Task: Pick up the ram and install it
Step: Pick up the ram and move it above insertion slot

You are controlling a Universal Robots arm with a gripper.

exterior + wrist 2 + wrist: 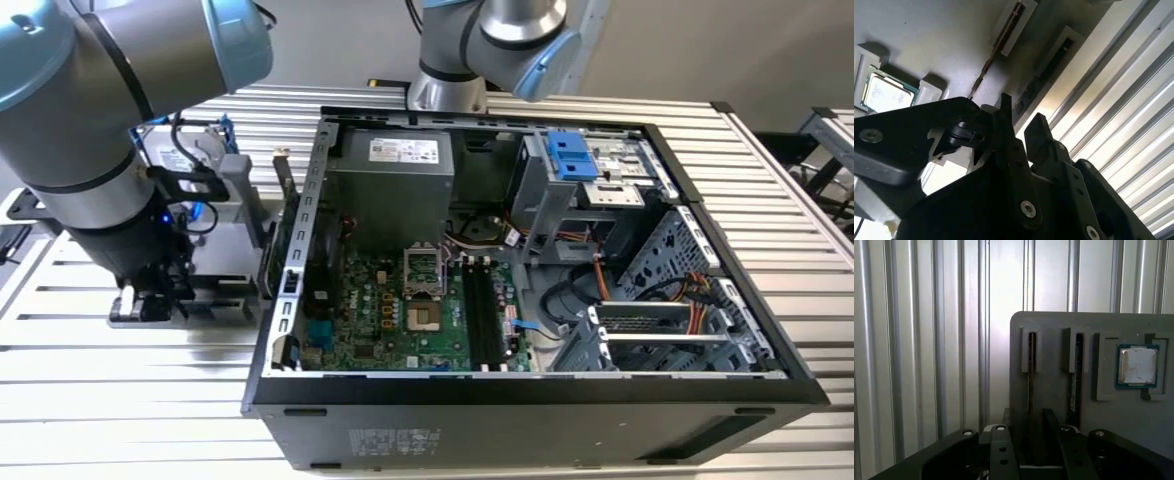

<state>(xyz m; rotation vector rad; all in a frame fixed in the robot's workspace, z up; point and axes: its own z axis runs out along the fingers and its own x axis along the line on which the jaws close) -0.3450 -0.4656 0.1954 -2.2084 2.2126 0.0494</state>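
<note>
Open-sided computer case (pixel 534 420) on slatted table (pixel 134 400); arm (pixel 94 150) at the exterior view's left of it; grey holder (pixel 1094 415) beneath gripper (pixel 1028 415), fingers (pixel 1006 440) spread astride ram (pixel 1030 365) standing on edge in holder slot; processor chip (pixel 1137 365) alongside.

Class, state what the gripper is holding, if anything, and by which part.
Nothing is held. The open gripper straddles the ram, which stands on edge in a slot of the grey holder.

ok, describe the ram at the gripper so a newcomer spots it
Find the grey tray on the slatted table. It holds a square processor and two narrow slots. The ram is the thin stick on edge in the slot farther from the processor, straddled by the open gripper.
</note>
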